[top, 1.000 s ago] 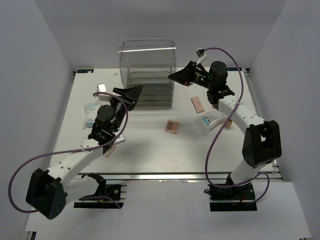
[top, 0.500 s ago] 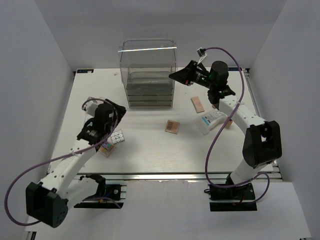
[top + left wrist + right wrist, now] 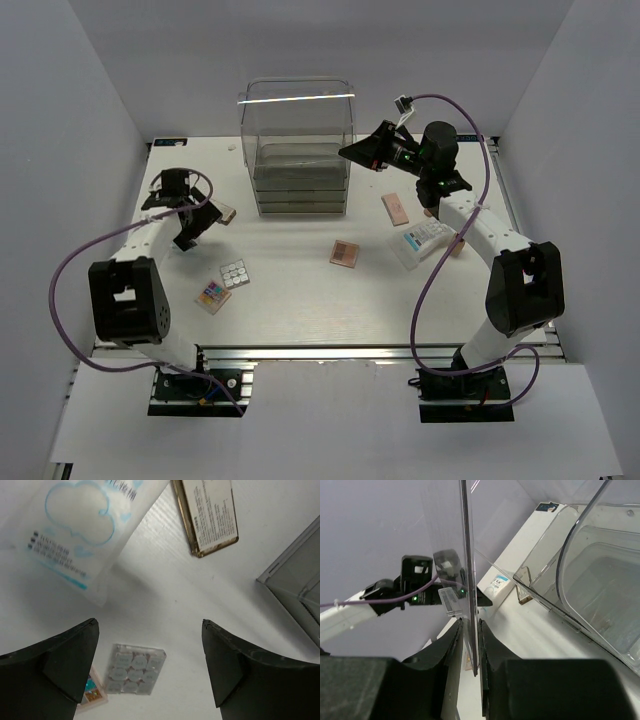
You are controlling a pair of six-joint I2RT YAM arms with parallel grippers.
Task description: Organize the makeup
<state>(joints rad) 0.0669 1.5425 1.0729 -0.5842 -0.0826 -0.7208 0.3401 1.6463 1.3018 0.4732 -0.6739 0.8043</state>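
1. Left gripper (image 3: 149, 640) – the jaws are spread wide with nothing between them, and it hangs over bare table (image 3: 165, 595) on the left side.
2. Around it lie the white-blue packet (image 3: 85, 535) and a flat palette (image 3: 207, 515) with its label side up. On the other side, the white palette of round pans (image 3: 134, 669) sits just beside the multicoloured palette (image 3: 92, 692).
3. Right gripper (image 3: 470, 630) – pinched on the edge of a clear panel (image 3: 467, 555), apparently part of the acrylic drawer box (image 3: 297, 150), beside that box.
4. A peach palette (image 3: 394, 209) and another packet (image 3: 422, 240) lie on the right, well apart from the left group.
5. Judged step: choosing the next item to store. The next move calls for lowering the left gripper with its jaws straddling one item's narrow sides. The flat pieces lie flush, so the fingertips must reach the table.
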